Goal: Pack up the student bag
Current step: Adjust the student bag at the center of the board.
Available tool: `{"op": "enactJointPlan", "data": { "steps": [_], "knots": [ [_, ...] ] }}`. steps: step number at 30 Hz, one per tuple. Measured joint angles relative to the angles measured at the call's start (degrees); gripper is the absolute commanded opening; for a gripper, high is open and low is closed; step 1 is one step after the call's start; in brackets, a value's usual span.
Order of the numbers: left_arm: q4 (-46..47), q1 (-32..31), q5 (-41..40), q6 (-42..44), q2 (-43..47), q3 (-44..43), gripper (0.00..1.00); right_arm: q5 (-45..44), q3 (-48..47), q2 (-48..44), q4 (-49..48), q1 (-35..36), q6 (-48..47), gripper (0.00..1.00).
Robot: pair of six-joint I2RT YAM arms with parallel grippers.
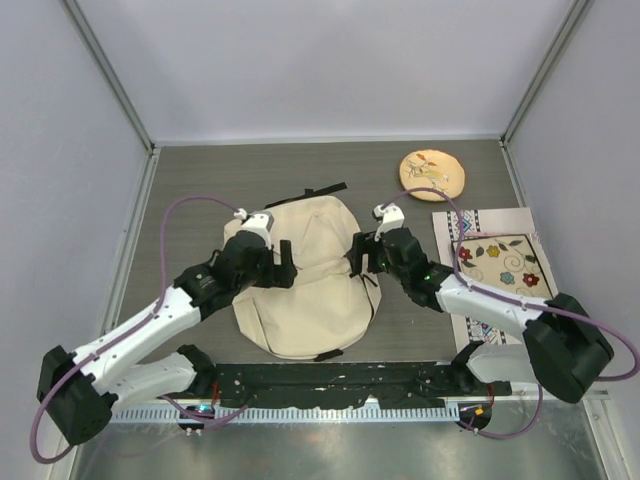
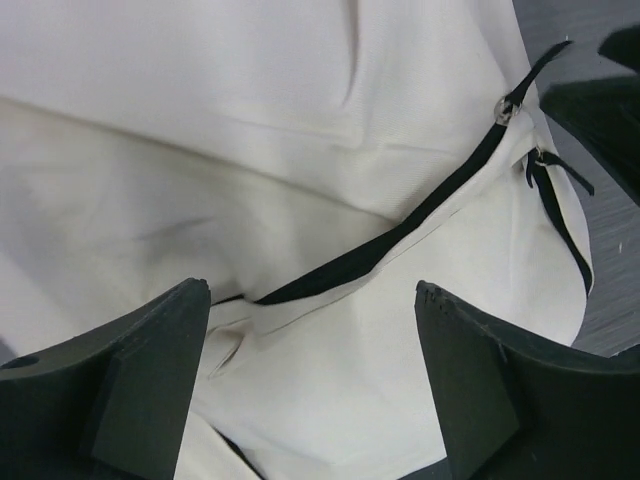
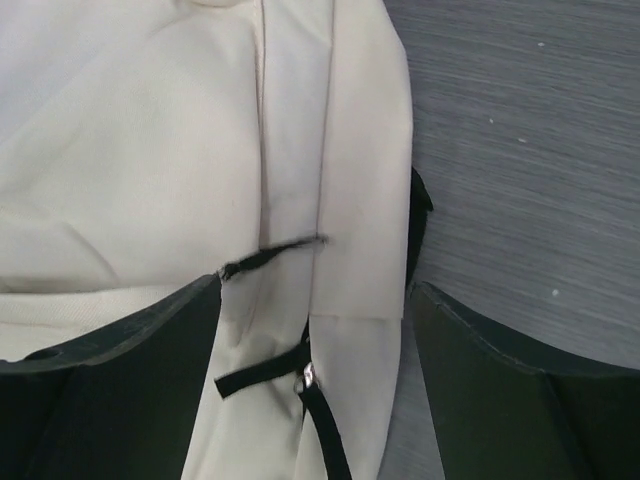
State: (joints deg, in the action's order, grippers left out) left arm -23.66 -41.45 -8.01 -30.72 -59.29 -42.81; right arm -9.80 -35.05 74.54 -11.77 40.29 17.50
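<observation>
1. Student bag: a large cream fabric backpack lies flat on the bench at the centre of the overhead view, between the two arms.
2. Bench: a dull grey-brown surface with a fine streaked grain fills the middle of the frame. Up close in the right wrist view it shows a few pale specks.
3. Room: pale grey-white wall panels enclose the bench at the left, top and right of the frame. A metal post runs up from each far corner.
4. Left end effector: it sits over the bag's left side, black fingers spread wide and pinching nothing. Its wrist view shows creased cream fabric beyond the gap, crossed diagonally by a black zip line.
5. Right end effector: it sits at the bag's right edge, fingers likewise spread and gripping nothing. In its wrist view the bag's edge and thin black straps lie in the gap, with bare bench to the right.
6. A black strap lies at the bag's upper edge.
7. A round tan embroidered disc rests at upper right, well apart from the bag.
8. A patterned floral mat lies at the right, below the disc, partly under the right arm.
9. A black rail along the lower edge carries both arm bases.
</observation>
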Motion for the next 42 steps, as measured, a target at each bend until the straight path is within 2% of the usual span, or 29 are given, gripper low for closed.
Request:
{"op": "enactJointPlan", "data": {
  "steps": [1, 2, 9, 15, 21, 25, 28, 32, 37, 42],
  "knots": [
    [-1.4, 0.0, -1.7, -1.0, 1.9, 0.0, 0.99, -0.4, 0.8, -1.7, 0.7, 0.0, 0.5, 0.83],
    [-2.5, 0.0, -3.1, -1.9, 3.4, 0.0, 1.00, -1.1, 1.6, -3.6, 1.7, 0.0, 1.0, 0.86],
    [-11.5, 0.4, -18.4, -12.9, 16.1, 0.8, 1.00, -8.0, 2.6, -12.2, 7.4, -2.7, 5.3, 0.95],
    [-17.0, 1.8, -23.0, -21.9, 20.0, 5.6, 1.00, -3.6, 2.5, -12.4, 13.4, -10.7, 11.0, 0.96],
    [-19.3, 1.9, -21.5, -27.5, 18.1, 9.1, 1.00, 6.6, 2.5, -6.8, 15.5, -13.6, 15.9, 0.96],
    [-16.7, 1.9, -17.7, -28.8, 18.1, 13.0, 1.00, 14.1, 2.4, -0.9, 15.0, -13.9, 19.7, 0.91],
    [-12.3, 1.9, -13.9, -29.6, 17.2, 16.7, 1.00, 21.1, 3.9, 3.4, 9.7, -14.1, 24.0, 0.89],
    [-7.3, 2.3, -10.6, -30.0, 14.1, 18.5, 1.00, 26.8, 6.3, 4.6, 3.0, -14.2, 28.0, 0.87],
    [-2.2, 3.5, -6.5, -27.2, 5.2, 16.9, 1.00, 30.9, 7.4, 6.0, -0.7, -14.6, 29.2, 0.82],
    [-3.4, 7.8, -0.5, -20.5, -7.8, 7.7, 1.00, 31.4, 8.9, 5.4, -3.1, -13.4, 29.8, 0.82]
  ]
}}
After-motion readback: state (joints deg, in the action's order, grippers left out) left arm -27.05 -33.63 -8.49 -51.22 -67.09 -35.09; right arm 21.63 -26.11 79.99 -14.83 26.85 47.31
